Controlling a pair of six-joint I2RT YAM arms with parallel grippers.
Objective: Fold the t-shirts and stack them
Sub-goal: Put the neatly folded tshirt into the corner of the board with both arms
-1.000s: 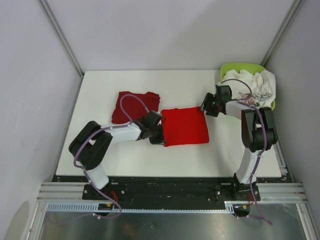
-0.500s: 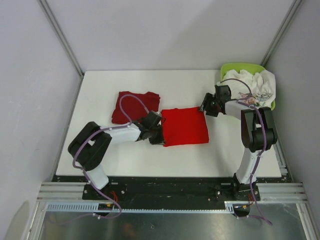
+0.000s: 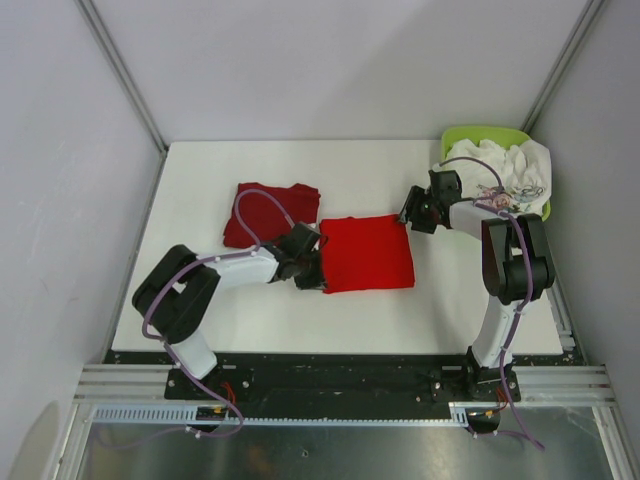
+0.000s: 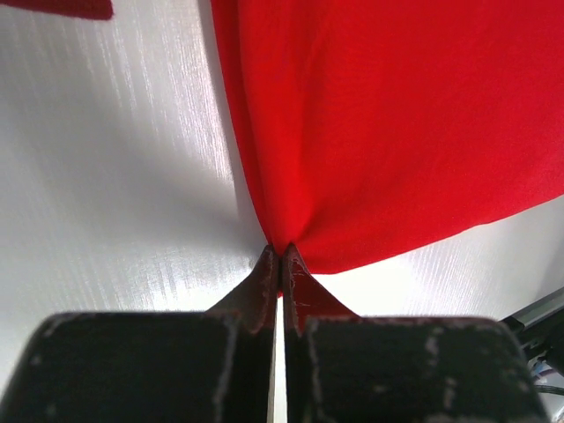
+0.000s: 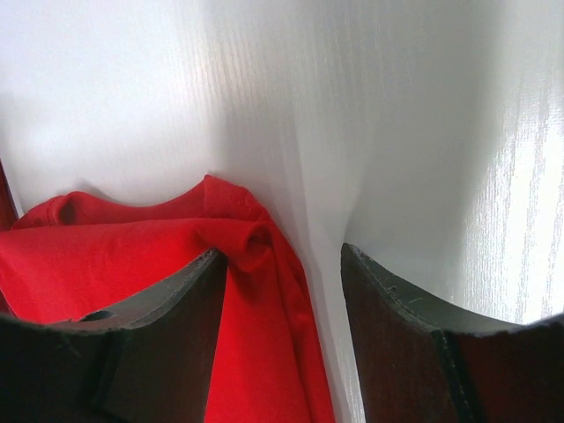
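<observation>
**A:** Where are we?

**B:** Our left claw [image 4: 280, 264] is pinching the near-left corner of the bright red tee [image 3: 368, 252]. The tee lies folded flat mid-worktop [image 3: 200, 180], just beside the darker red tee [image 3: 268, 213]. Our right claw [image 5: 282, 256] is spread at the far-right corner. Cloth lies against one side of it, but nothing is gripped.

**A:** What worries us?

**B:** If we pull with the left alone, we think the fold could open or bunch up. The white worktop looks glossy, so the tee may slide instead of creasing.

**A:** And around us?

**B:** Pale walls and metal corner posts. A lime-green basket [image 3: 480, 133] holding white cloth [image 3: 515, 165] sits at the far right.
</observation>
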